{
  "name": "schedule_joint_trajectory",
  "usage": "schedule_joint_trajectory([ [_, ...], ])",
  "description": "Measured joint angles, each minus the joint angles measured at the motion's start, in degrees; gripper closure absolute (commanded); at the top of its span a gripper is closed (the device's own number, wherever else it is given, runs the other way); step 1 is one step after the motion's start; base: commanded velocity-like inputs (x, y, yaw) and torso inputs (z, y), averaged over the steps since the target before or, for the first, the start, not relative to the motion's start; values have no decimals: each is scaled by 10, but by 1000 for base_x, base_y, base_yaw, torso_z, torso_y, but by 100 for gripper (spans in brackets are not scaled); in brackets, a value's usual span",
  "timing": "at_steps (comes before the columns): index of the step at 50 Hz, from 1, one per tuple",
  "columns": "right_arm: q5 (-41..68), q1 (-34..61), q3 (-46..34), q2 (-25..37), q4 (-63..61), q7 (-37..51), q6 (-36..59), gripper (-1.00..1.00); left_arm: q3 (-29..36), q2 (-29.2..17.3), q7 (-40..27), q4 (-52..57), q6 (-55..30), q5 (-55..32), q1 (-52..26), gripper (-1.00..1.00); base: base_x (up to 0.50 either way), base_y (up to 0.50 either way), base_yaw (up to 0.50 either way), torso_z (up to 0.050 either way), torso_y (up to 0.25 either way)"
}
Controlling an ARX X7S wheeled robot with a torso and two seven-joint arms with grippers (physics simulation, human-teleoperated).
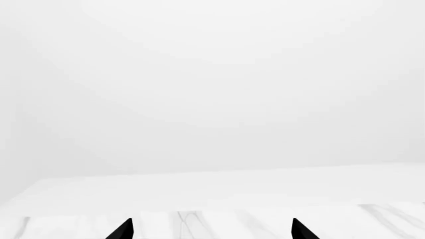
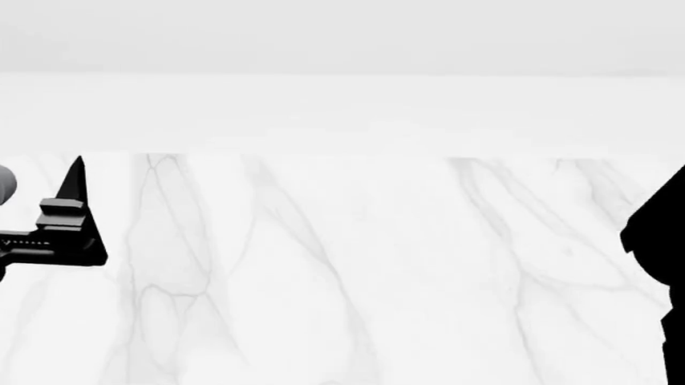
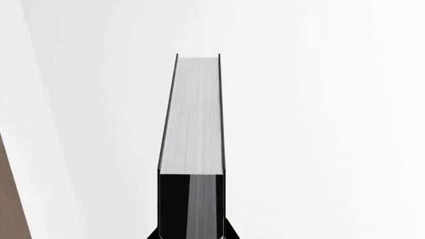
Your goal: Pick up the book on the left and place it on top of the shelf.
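Note:
The book has black covers and white page edges. In the right wrist view it stands on edge between the jaws of my right gripper, which is shut on it, and it sticks out away from the camera against a plain white background. In the head view only a black part of my right arm shows at the right edge, and the book is out of sight there. My left gripper is open and empty over the white marble table. It also shows at the left edge of the head view.
The marble table fills the head view, with its far edge against a white wall. A brown strip shows at the edge of the right wrist view; I cannot tell whether it is the shelf. No other books are in view.

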Motion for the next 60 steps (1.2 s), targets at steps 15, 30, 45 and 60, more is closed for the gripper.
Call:
schedule_joint_trajectory([
  [15,9,-28,59,31,0,-12,50,100,-4,-2,-2,0,6,-4,7,-100,0,0,0,0,1],
  [30,9,-48,110,41,0,-10,58,100,-5,-5,-5,-1,8,-7,9,-100,0,0,0,0,1],
  [45,6,-60,151,44,0,-13,52,100,-6,-7,-8,1,7,-11,9,-100,0,0,0,1,1],
  [60,7,-63,148,41,0,-2,50,-100,-6,-8,-11,-1,11,-14,11,-100,1,0,0,0,0],
])
